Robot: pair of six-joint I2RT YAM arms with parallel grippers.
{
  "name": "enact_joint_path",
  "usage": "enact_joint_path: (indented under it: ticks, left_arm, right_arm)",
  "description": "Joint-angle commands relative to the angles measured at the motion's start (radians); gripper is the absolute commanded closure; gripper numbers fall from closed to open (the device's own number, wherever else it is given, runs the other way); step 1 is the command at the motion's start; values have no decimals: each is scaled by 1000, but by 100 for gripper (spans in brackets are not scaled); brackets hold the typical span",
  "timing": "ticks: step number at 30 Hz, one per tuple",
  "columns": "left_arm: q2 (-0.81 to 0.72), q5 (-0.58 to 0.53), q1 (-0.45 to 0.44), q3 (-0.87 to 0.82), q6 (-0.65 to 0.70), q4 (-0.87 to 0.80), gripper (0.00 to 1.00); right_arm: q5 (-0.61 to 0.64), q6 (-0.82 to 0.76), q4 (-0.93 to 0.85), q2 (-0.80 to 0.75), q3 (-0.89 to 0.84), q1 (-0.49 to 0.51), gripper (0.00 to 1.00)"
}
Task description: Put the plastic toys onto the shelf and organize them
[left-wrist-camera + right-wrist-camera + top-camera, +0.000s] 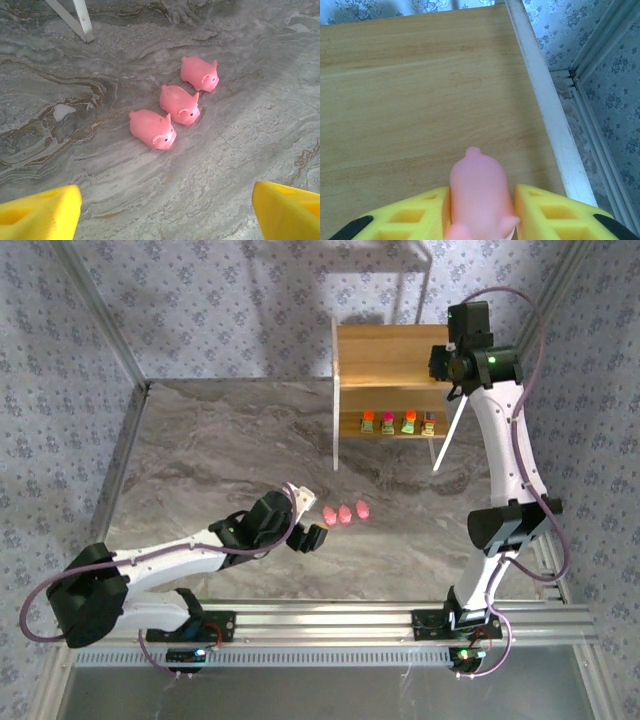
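Observation:
Three pink pigs [346,513] lie in a row on the marbled table, seen close in the left wrist view [179,103]. My left gripper [307,518] stands open just to their left, its yellow fingertips [42,214] apart with only bare table between them. Several blocky toys [398,423] stand in a row on the lower board of the shelf [385,355]. My right gripper [445,365] hangs over the top board at its right end, shut on a fourth pink pig [479,192] just above the wood [420,90].
The shelf's white side frame [545,100] runs along the right of the top board. The shelf stands on white legs. Patterned walls enclose the table on the left, back and right.

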Motion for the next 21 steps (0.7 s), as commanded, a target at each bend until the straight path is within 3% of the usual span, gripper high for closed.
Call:
enact_joint_path:
  ticks: [1, 21]
  left_arm:
    - [5, -6, -7, 35, 16, -6, 12]
    - [-11, -8, -7, 32, 18, -11, 12]
  right_arm:
    - [-12, -16, -44, 32, 25, 6, 62]
    - [10, -24, -53, 11, 35, 16, 54]
